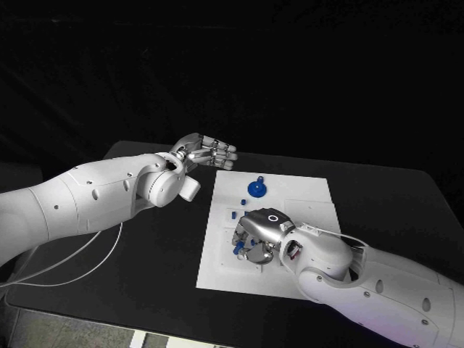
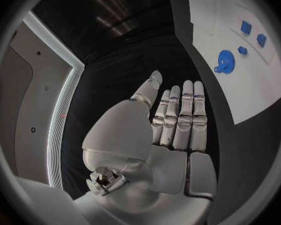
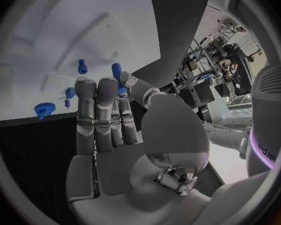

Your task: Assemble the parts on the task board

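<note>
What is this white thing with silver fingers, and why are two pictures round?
It is a robot with two arms. The square picture looks down from its head; each round one comes from a camera at a wrist. On the black table lies a white task board with small blue parts, such as a gear. The left hand hovers off the board, flat and holding nothing. The right hand is over the board, its fingers around a blue peg.

Left hand (image 2: 172, 130) empty, task board (image 2: 253, 80) beyond
</note>
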Controlling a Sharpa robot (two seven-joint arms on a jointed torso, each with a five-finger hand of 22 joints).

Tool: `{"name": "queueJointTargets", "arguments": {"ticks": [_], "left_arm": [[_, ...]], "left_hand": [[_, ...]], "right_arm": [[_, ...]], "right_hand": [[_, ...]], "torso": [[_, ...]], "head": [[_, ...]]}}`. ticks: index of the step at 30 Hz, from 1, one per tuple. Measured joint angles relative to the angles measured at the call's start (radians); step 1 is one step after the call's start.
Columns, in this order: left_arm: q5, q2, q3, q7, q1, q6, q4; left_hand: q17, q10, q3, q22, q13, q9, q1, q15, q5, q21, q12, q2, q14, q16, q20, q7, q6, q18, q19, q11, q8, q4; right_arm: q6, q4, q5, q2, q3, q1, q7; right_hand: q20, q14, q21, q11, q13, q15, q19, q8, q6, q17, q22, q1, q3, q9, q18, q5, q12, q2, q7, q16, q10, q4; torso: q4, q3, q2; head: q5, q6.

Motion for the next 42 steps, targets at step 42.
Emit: {"name": "queueJointTargets", "arguments": {"ticks": [42], "left_arm": [[0.001, 0.007, 0.000, -0.002, 0.000, 0.000, -0.008]], "left_hand": [[0.000, 0.000, -0.003, -0.009, 0.000, 0.000, 0.000, 0.000, 0.000, 0.000, 0.000, 0.000, 0.000, 0.000, 0.000, 0.000, 0.000, 0.000, 0.000, 0.000, 0.000, 0.003]], "right_arm": [[0.049, -0.016, -0.031, 0.008, -0.012, -0.010, -0.022]], "right_hand": [[-0.004, -0.002, -0.003, -0.001, 0.001, -0.002, 0.004, 0.001, 0.003, 0.000, 0.000, -0.014, -0.001, 0.005, -0.002, -0.001, -0.001, -0.004, -0.004, -0.004, 0.000, -0.007]], "torso": [[-0.0012, -0.0002, 0.000]], "head": [[0.002, -0.009]]}}
